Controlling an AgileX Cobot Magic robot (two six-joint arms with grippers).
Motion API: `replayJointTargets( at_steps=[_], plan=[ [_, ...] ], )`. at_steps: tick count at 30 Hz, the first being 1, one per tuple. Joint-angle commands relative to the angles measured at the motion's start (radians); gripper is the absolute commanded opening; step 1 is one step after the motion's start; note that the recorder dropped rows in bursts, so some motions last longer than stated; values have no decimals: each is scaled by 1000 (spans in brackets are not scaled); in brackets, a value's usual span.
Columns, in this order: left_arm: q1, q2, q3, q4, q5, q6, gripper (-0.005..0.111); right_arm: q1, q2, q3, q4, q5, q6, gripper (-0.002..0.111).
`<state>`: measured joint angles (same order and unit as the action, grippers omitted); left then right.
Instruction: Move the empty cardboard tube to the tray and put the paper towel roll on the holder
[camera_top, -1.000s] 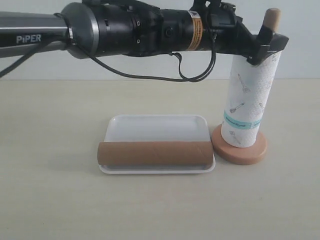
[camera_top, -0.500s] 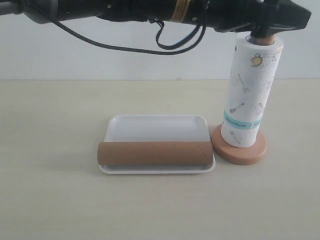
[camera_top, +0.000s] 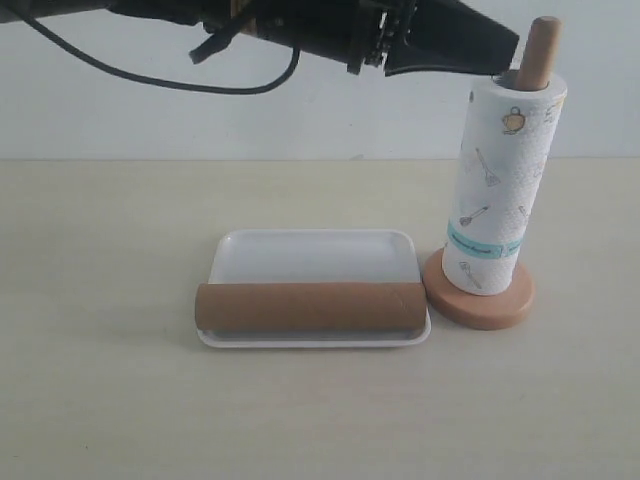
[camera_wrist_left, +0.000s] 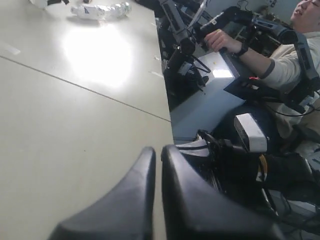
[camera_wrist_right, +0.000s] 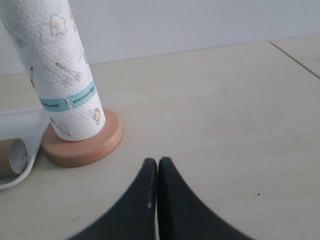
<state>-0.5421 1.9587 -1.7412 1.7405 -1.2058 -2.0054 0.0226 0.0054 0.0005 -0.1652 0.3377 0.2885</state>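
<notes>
The paper towel roll (camera_top: 505, 180) stands upright on the wooden holder (camera_top: 480, 305), threaded over the dowel, whose tip (camera_top: 540, 50) pokes out above it. The brown cardboard tube (camera_top: 310, 307) lies across the front rim of the white tray (camera_top: 310, 255). My left gripper (camera_top: 508, 52) hovers high, just left of the dowel tip, shut and holding nothing (camera_wrist_left: 158, 150). My right gripper (camera_wrist_right: 158, 161) is shut and empty, well above the table beside the holder base (camera_wrist_right: 85, 145); this view also shows the roll (camera_wrist_right: 55, 65), the tube end (camera_wrist_right: 12, 156) and the tray corner (camera_wrist_right: 20, 122).
The left arm's black body and cable (camera_top: 250, 40) span the top of the exterior view. In the left wrist view the table edge (camera_wrist_left: 167, 115) drops off toward an operator's station (camera_wrist_left: 260, 55); a plastic bottle (camera_wrist_left: 100, 10) lies far off.
The left gripper rose from the roll's top over the dowel tip, then drew back to the left and closed. The dowel tip now shows uncovered. Roll, tube and tray stayed put.
</notes>
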Motion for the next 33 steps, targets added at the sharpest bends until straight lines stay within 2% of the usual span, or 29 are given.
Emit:
replayJointTargets(
  at_steps=[1,9,13,17,21,26,33],
  plan=[
    [-1,-39,90,4,-15,15,4,-4,-5,-1,-2,-7,-2,0],
    [-1,-167,324,4,-15,134,4,-4,-5,-1,-2,-7,-2,0],
    [-1,-253,483,4,-15,223,4,-4,-5,-1,-2,-7,-2,0],
    [-1,-308,656,-77,-15,321,4,-4,-5,-1,-2,-7,-1,0],
    [-1,-311,773,-83,-15,325,4,-4,-5,-1,-2,-7,-1,0],
    [-1,-304,841,-76,-15,325,4,-4,-5,-1,-2,-7,-1,0],
    [-1,-304,845,-76,-15,325,4,-4,-5,-1,-2,-7,-1,0]
  ],
)
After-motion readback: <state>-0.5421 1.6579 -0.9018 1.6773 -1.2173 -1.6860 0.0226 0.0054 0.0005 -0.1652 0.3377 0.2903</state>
